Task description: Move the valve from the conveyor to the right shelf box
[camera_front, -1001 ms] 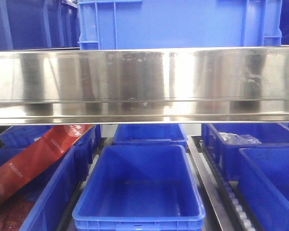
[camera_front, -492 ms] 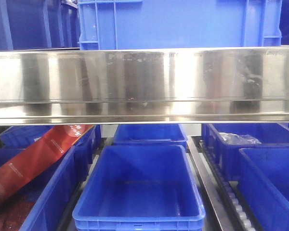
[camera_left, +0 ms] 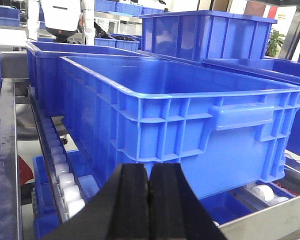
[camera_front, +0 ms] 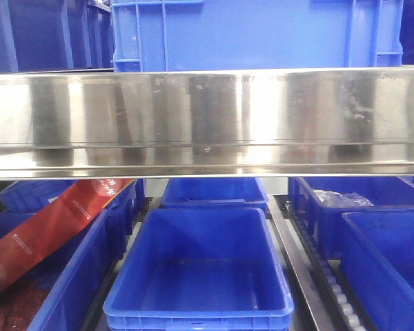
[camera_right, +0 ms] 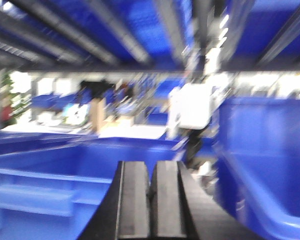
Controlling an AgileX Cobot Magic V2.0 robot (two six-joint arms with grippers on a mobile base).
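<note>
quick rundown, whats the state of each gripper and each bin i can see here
left gripper: shut, nothing between its fingers
right gripper: shut, nothing held; view is blurred
centre front bin: upright, empty
left bin: holds a red packet leaning tilted across it
right rear bin: holds a clear plastic bag
bin on upper shelf: upright, contents hidden
</note>
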